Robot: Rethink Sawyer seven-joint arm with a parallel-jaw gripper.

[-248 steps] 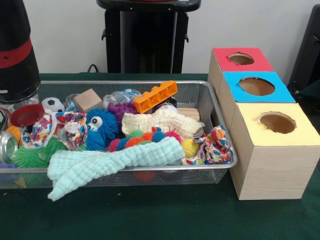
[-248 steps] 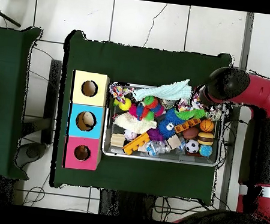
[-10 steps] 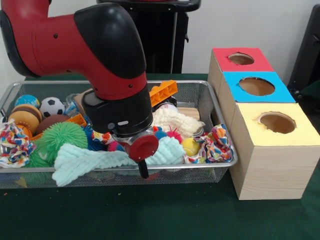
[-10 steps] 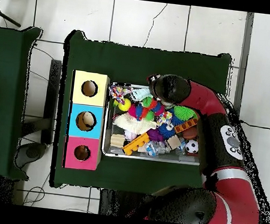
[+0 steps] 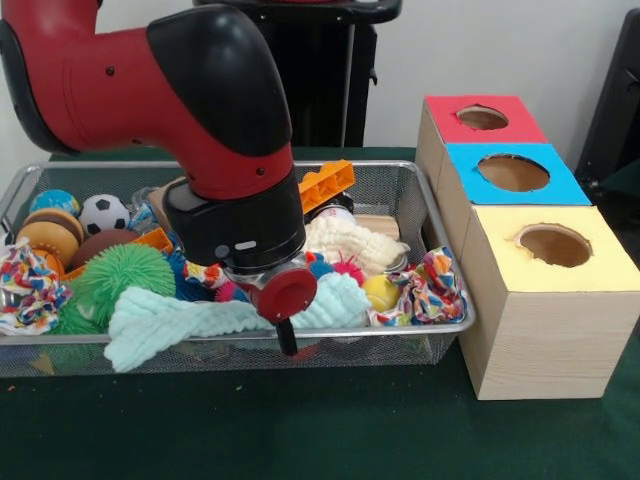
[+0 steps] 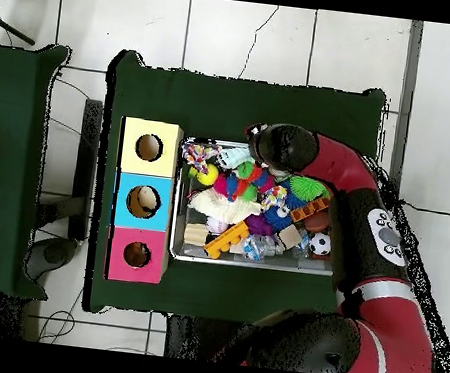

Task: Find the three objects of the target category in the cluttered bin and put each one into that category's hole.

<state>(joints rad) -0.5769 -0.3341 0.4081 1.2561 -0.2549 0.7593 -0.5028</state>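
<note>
The bin [image 5: 446, 252] is a silver wire mesh basket full of toys; it also shows in the overhead view [image 6: 180, 202]. My gripper [image 5: 287, 340] hangs over the bin's front rim, low above a mint green cloth [image 5: 160, 325]. The arm's black wrist [image 6: 277, 145] hides the gripper from above. Whether it holds anything does not show. In the bin lie a green spiky ball [image 5: 125, 275], a soccer ball [image 5: 103, 212], a toy burger [image 5: 48, 238], an orange block [image 5: 327, 183], a cream fluffy cloth [image 5: 345, 242], a yellow ball [image 5: 381, 292] and a colourful rope toy [image 5: 432, 288].
Three wooden boxes with one hole each stand beside the bin: red top [image 5: 483, 118], blue top [image 5: 513, 172], yellow top [image 5: 555, 245]. From above they are yellow [image 6: 150, 148], blue [image 6: 144, 200], pink [image 6: 138, 255]. A second green table [image 6: 9, 170] stands apart.
</note>
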